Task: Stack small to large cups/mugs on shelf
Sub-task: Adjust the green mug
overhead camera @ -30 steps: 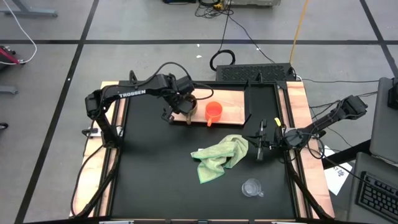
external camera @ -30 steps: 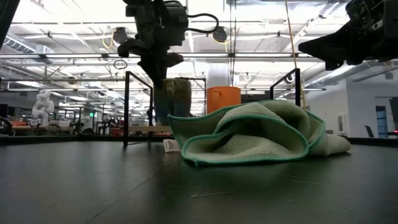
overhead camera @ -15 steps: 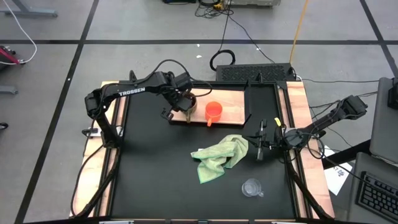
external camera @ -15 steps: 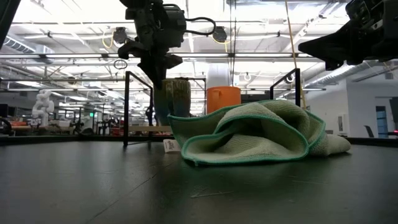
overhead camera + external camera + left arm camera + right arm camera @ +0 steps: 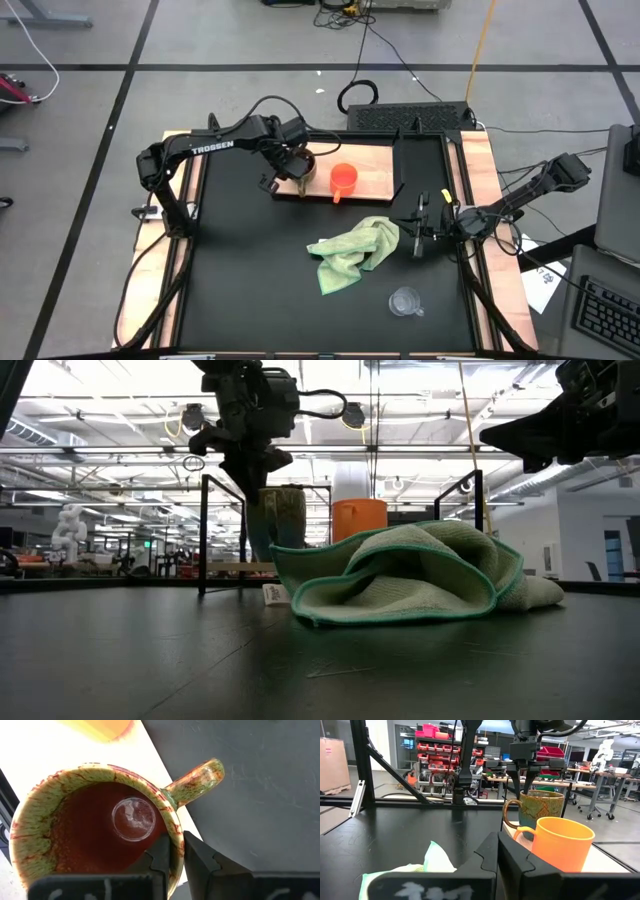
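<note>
Brown glazed mug (image 5: 95,820) stands on the shelf (image 5: 372,182) beside the orange cup (image 5: 343,179), left gripper (image 5: 172,851) pinching its rim to steady placement, while the right gripper (image 5: 419,236), fingers closed, waits near the cloth (image 5: 352,251)

The shelf (image 5: 365,178) is half filled at 12 o'clock on the bench (image 5: 250,290). The brown mug (image 5: 300,166) stands at its left end, with the left end effector (image 5: 297,172) straddling its rim. The orange cup (image 5: 343,179) stands just beside it. Bare board is left toward 3 o'clock. A black bracket (image 5: 400,165) closes that end. The green cloth (image 5: 352,254) is heaped in the middle. The glass cup (image 5: 405,301) is found at 5 o'clock. Open bench is seen from 6 to 10 o'clock. The right end effector (image 5: 419,228), shut, is parked at 3 o'clock.
</note>
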Action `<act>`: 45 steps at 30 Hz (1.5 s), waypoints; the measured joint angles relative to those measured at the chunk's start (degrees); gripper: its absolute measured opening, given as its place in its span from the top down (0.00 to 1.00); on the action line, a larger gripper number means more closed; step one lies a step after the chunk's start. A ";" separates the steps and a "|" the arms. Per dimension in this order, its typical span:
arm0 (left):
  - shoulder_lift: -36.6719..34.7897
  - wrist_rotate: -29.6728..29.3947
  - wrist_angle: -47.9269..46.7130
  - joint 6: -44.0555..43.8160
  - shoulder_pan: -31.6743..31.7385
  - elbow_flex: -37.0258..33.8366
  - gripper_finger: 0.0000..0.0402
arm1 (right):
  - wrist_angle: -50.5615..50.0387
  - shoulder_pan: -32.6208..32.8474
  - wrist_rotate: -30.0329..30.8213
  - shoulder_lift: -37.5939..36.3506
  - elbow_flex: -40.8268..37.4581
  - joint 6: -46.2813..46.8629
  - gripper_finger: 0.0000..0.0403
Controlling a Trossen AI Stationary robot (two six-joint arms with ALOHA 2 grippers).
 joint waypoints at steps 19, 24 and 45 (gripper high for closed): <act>0.04 -1.08 -0.10 -4.15 0.11 1.54 0.79 | -0.01 -0.01 0.00 -0.01 -0.01 0.15 1.00; 0.04 -1.05 -0.02 -5.54 0.11 1.60 0.79 | -0.04 -0.02 0.00 -0.01 -0.01 0.18 1.00; -0.15 -3.60 -0.87 -9.16 0.03 4.54 0.79 | -0.94 0.00 0.00 0.01 0.01 0.22 1.00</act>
